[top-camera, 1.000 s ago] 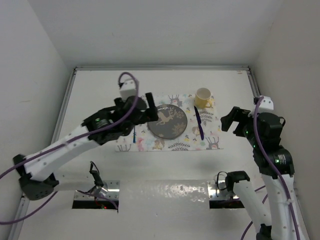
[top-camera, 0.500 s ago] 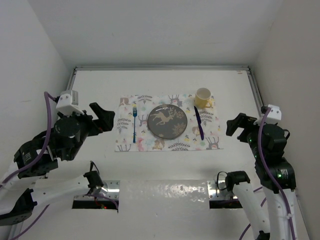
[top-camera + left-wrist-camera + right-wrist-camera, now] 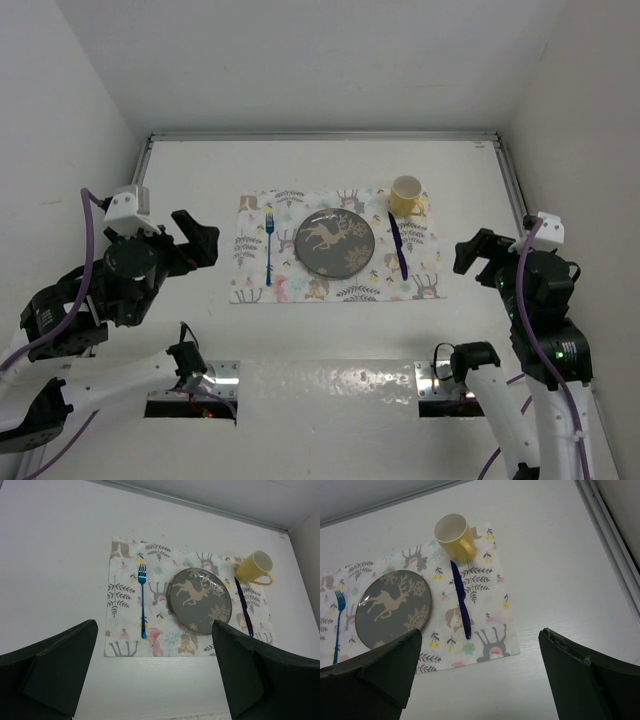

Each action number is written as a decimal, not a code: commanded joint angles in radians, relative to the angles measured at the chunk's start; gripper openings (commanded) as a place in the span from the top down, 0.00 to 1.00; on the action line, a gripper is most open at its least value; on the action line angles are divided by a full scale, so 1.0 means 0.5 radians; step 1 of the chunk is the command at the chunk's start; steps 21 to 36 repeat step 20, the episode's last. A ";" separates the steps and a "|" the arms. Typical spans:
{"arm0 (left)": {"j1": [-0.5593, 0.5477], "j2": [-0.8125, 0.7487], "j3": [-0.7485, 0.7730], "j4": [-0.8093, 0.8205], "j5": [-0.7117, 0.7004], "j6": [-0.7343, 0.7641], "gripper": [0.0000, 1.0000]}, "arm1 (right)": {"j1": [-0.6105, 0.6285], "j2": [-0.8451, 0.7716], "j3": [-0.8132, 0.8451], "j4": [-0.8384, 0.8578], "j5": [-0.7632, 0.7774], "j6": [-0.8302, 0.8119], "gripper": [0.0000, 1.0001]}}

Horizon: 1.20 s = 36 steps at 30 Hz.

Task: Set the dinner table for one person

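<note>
Locate the bench [image 3: 330, 165] across the middle of the top view: plain white, flat, with metal rails along the left, far and right edges. Find the printed cloth mat [image 3: 300, 288] at frame centre, lying flat on the bench, long side running left to right.

On the mat, from left to right:
- Blue fork [image 3: 268, 250], tines toward the top of the frame.
- Dark grey round plate [image 3: 335, 243] with a deer figure, near the fork but not touching it.
- Dark blue knife [image 3: 398, 248], just right of the plate and apart from it.
- Yellow mug [image 3: 406, 193] at the mat's upper right corner, upright, mouth up, close to the knife's far end.

Left claw [image 3: 200, 240]: middle left of the top view, over bare bench, well apart from the mat's left edge. Fingers spread wide, nothing between them. In the left wrist view, one dark finger in each lower corner, with the whole setting visible in the gap.

Right claw [image 3: 470, 252]: middle right of the top view, near the mat's right edge without touching it. Fingers likewise spread wide, gripping nothing. In the right wrist view, one finger per lower corner, with mug, knife and plate in the upper left half.
</note>
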 commanded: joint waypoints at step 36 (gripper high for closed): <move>0.014 0.024 -0.077 0.047 0.033 -0.045 0.04 | 0.011 -0.025 0.008 -0.031 0.008 -0.081 0.01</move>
